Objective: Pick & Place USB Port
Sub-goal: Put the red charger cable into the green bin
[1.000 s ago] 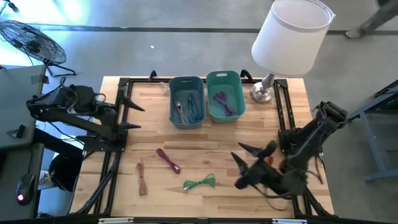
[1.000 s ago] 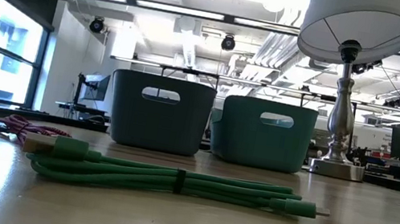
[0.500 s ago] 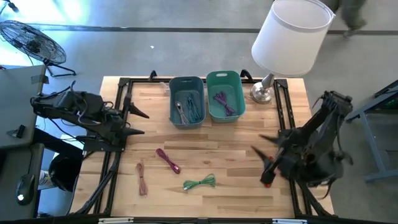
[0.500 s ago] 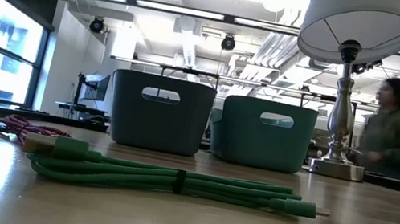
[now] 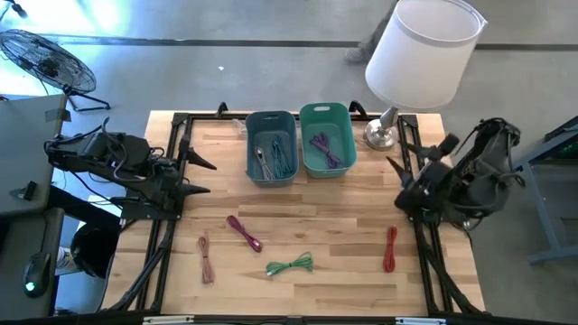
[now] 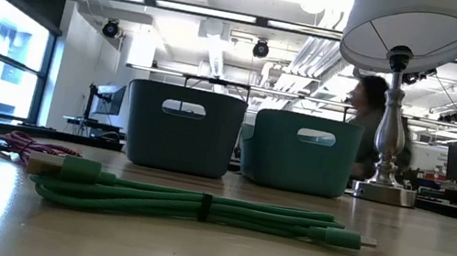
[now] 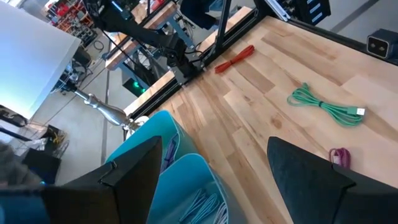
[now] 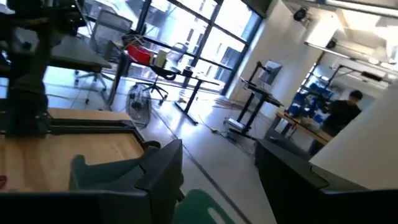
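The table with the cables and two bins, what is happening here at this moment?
Nothing is held right now. The right gripper is open at the table's right edge, near the lamp, and a red cable lies on the wood just in front of it. The left gripper waits open at the left edge. A green cable, a magenta cable and a pink cable lie loose on the table. The blue bin and the green bin already hold cables.

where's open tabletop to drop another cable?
Widest bare wood lies between the green cable and the red cable, below the green bin. Another strip runs between the bins and the magenta cable. The front-left is crowded by the pink cable. The right claw hovers near the lamp base.
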Robot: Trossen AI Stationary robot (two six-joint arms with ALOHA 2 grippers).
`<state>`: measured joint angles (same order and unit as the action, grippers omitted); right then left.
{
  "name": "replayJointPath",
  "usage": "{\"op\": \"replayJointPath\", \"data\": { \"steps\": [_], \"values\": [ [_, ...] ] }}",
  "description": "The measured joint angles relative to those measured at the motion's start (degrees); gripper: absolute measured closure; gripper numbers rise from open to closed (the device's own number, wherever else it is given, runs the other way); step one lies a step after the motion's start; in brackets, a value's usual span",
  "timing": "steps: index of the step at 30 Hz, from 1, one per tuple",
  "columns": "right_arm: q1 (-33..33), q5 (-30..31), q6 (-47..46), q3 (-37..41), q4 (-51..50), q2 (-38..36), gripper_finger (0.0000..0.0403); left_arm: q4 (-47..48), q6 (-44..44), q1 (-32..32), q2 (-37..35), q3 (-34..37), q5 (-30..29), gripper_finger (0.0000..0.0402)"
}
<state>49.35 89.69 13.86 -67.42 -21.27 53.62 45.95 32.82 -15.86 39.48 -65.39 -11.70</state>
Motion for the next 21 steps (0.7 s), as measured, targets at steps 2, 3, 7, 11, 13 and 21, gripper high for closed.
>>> {"op": "replayJointPath", "data": {
  "steps": [2, 3, 7, 11, 13, 21],
  "values": [
    [-0.16, -3.03, -9.36, -0.02, -9.64, -1.19, 0.0208, 0.02, 0.39, 0.00, 0.00, 0.00, -0.03, 0.0118],
    [-0.16, -5.22, -14.48, 0.00, -14.53, -1.71, 0.0208, 0.02, 0.69, 0.00, 0.00, 0.00, -0.07, 0.0118],
    [-1.44, -17.98, -39.34, 0.00, -35.00, -2.57, 0.0208, 0.13, 1.37, 0.00, 0.00, 0.00, -1.87, 0.0118],
    [-3.38, -33.16, -58.38, 3.11, -45.91, -0.74, 0.0209, 0.96, 1.40, 0.00, 0.00, 0.00, -2.43, 0.0118],
    [-4.13, -39.94, -64.09, 6.00, -47.24, 0.16, 0.0210, 0.96, 1.40, 0.00, 0.01, 0.00, -2.43, 0.0118],
    [-6.59, -62.56, -85.31, 15.99, -46.54, 0.44, 0.0210, 0.92, 1.40, 0.09, 0.02, 0.00, -2.59, 0.0118]
  ]
}}
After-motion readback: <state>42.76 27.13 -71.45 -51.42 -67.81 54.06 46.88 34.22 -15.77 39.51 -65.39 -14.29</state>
